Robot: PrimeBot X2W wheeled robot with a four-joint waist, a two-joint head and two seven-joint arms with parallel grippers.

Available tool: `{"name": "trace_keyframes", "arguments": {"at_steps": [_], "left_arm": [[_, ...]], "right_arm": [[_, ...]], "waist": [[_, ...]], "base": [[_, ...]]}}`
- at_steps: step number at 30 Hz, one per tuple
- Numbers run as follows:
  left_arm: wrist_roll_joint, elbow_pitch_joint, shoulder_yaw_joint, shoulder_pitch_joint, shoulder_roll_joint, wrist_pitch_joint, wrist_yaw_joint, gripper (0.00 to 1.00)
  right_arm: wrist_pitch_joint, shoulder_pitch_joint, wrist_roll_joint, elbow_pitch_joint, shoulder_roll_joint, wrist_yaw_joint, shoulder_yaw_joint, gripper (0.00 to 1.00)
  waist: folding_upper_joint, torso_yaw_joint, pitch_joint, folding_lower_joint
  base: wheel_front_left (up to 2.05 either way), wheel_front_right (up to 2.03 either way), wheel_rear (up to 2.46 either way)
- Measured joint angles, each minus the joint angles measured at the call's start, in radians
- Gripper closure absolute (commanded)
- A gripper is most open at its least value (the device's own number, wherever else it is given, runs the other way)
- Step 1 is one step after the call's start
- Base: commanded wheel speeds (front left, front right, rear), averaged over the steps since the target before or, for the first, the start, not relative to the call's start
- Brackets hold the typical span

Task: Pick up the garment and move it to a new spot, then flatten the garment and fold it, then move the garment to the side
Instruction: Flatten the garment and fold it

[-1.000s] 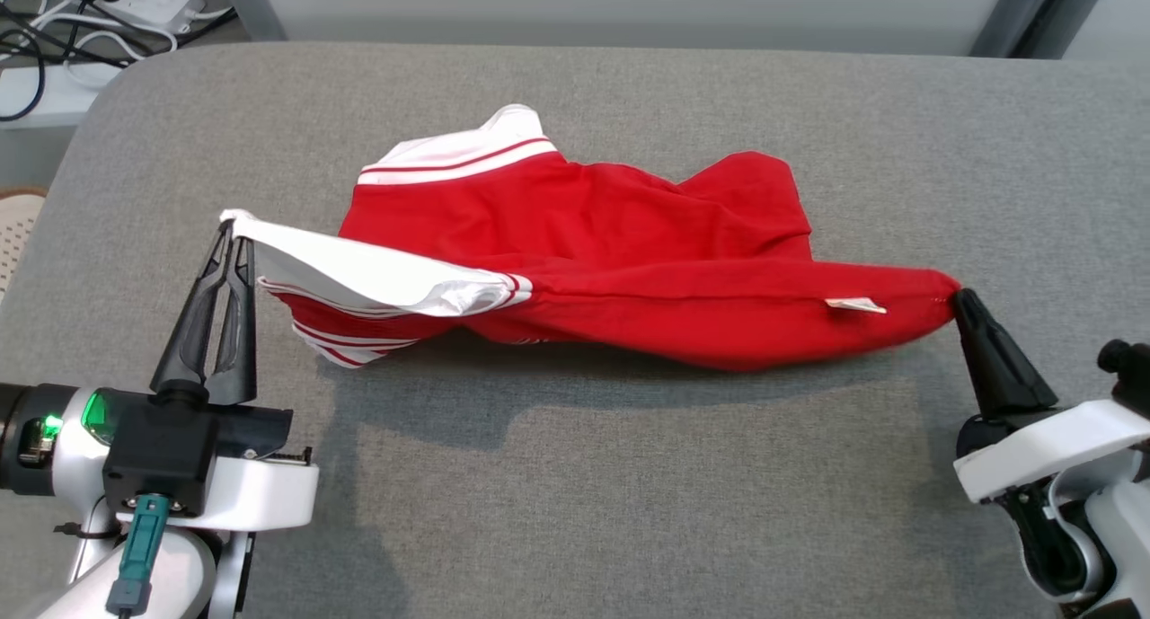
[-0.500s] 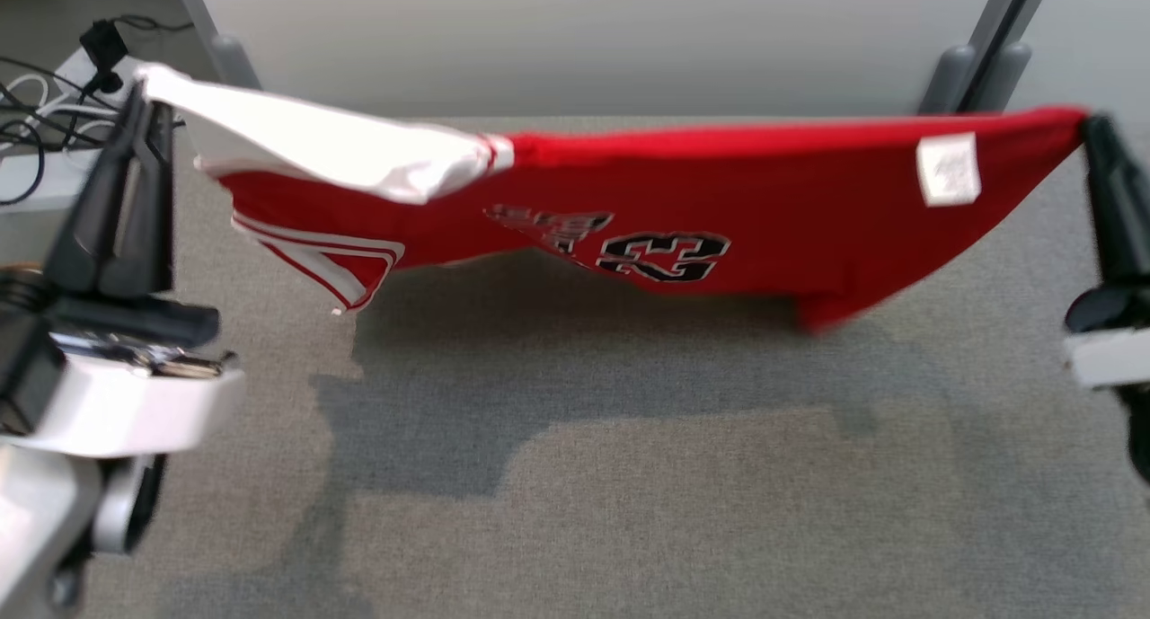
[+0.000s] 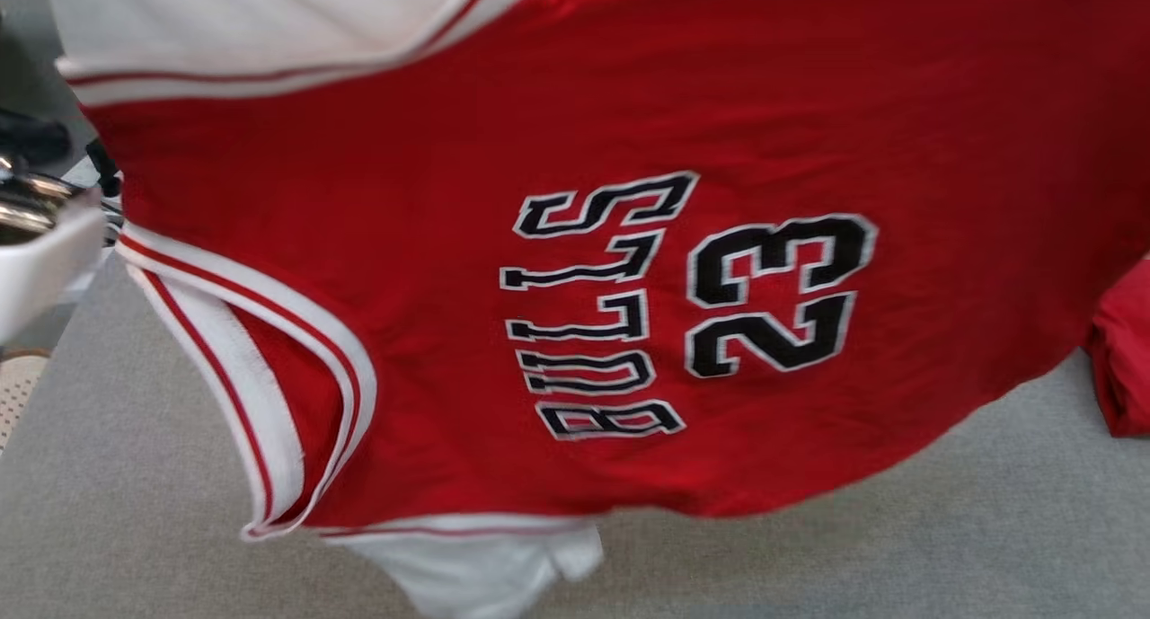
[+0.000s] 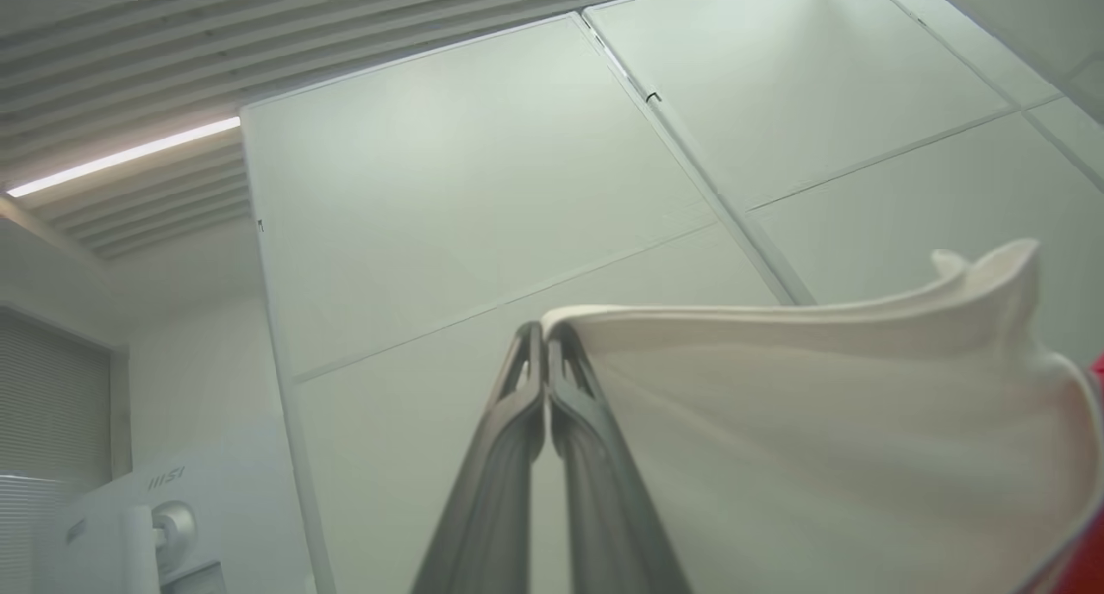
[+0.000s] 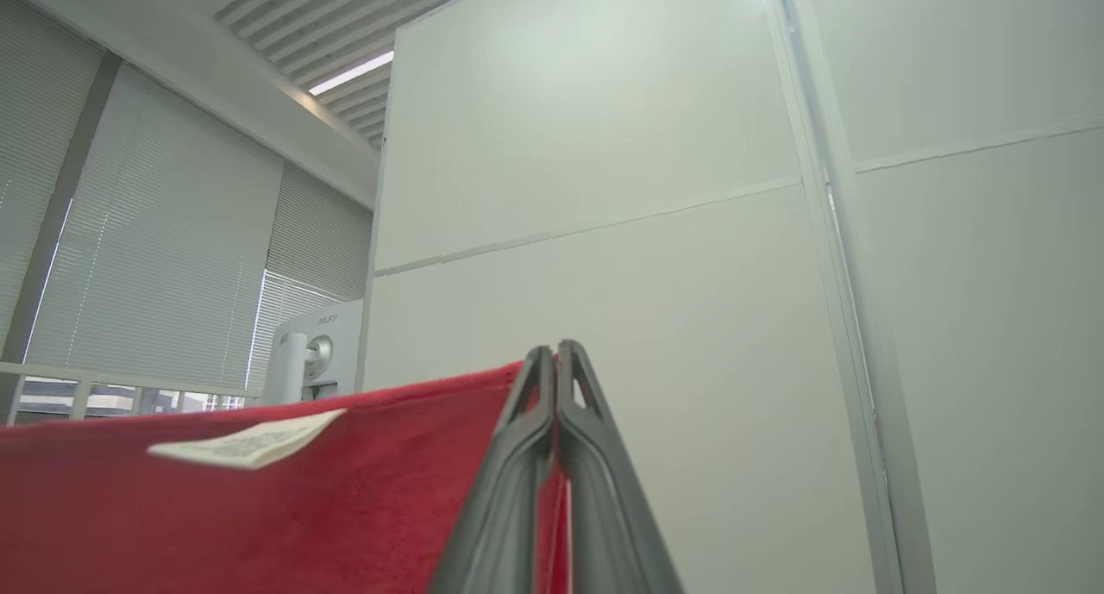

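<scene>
The garment (image 3: 575,269) is a red jersey with white sleeves, white-and-red trim and black "BULLS 23" lettering turned sideways. It hangs spread out in the air close in front of the head camera, above the grey table (image 3: 988,529). In the left wrist view my left gripper (image 4: 545,334) is shut on a white edge of the garment (image 4: 819,439). In the right wrist view my right gripper (image 5: 554,354) is shut on a red corner of the garment (image 5: 259,508), which carries a white label (image 5: 246,443). Part of my left arm's white housing (image 3: 40,251) shows at the head view's left edge.
Pale wall panels (image 4: 483,197) rise behind both grippers. A monitor (image 5: 315,353) stands beyond the garment in the right wrist view, with window blinds (image 5: 147,275) to its left. The grey table shows below the hanging cloth.
Both grippers have lifted the garment off the table and raised it high. It now hangs stretched open in front of the head camera, its lettering showing; the head view has shifted too.
</scene>
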Motion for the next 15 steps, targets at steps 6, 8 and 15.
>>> {"name": "trace_keyframes", "arguments": {"at_steps": [6,8,15], "left_arm": [[-0.03,0.026,-0.033,-0.094,-0.034,0.065,-0.058,1.0],[-0.051,0.116,-0.073,-0.098,-0.075,0.073,-0.097,1.0],[-0.035,0.566,-0.215,-0.226,-0.235,0.054,-0.261,1.0]], "right_arm": [[0.119,-0.055,-0.049,-0.007,-0.011,0.0,-0.012,1.0],[0.169,-0.08,-0.05,0.071,0.007,0.0,0.051,1.0],[0.231,-0.291,-0.087,0.463,0.102,0.0,0.294,1.0]], "waist": [[0.0,-0.008,0.004,0.0],[0.0,-0.009,0.013,0.0],[0.0,-0.016,0.048,0.0]], "base": [[0.0,0.0,0.0],[0.0,0.0,0.0],[0.0,0.0,0.0]]}}
